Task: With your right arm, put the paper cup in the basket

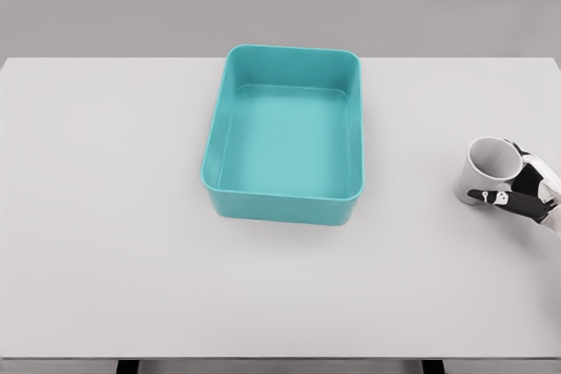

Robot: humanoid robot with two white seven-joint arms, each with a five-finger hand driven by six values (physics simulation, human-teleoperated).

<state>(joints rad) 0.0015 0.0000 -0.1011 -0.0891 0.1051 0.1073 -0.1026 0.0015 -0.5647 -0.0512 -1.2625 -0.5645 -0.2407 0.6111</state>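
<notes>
A white paper cup (487, 166) stands on the white table (114, 216) near its right edge, its open mouth facing up and slightly toward me. My right hand (511, 183) comes in from the right edge and wraps the cup. The thumb (493, 196) lies across the cup's lower front and the fingers (529, 166) press against its right side. The teal basket (282, 206) sits in the middle of the table, well to the left of the cup, and holds nothing. Most of the right arm is cut off by the picture's edge.
The table's far edge runs along a grey wall, and its front edge shows at the bottom of the picture. A wide stretch of bare tabletop separates the cup from the basket's right wall (359, 129).
</notes>
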